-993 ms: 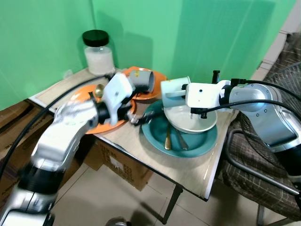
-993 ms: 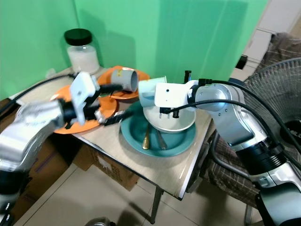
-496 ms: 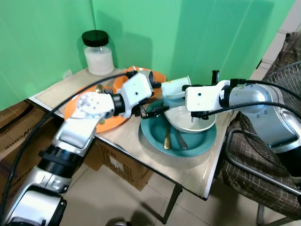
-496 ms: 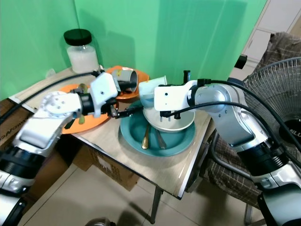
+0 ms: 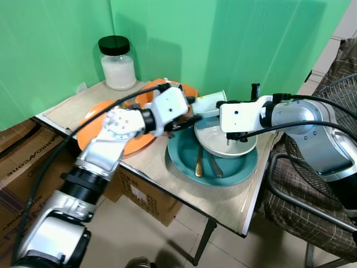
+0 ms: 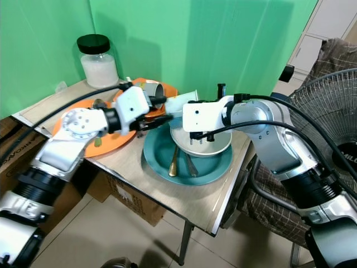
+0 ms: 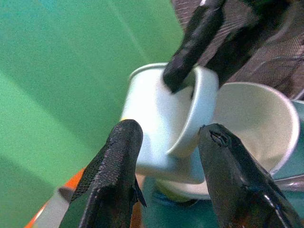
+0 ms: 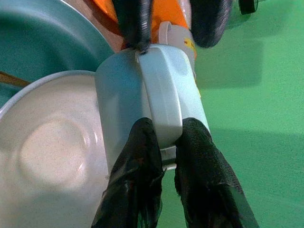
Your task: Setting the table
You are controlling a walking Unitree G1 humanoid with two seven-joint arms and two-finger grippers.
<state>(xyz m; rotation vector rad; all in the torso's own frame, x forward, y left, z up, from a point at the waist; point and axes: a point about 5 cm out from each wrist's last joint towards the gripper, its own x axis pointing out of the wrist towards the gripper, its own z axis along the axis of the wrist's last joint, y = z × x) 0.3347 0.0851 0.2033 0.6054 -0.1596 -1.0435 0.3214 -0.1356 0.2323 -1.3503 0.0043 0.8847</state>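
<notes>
while the right gripper (image 8: 161, 142) pinches the handle of a pale blue mug (image 5: 207, 104) held sideways above a white bowl (image 5: 223, 142), the left gripper (image 7: 168, 156) is spread wide around the mug's base. it should close squarely before the right lets go. smooth glazed mug; teal plate (image 5: 184, 162) beneath.
</notes>
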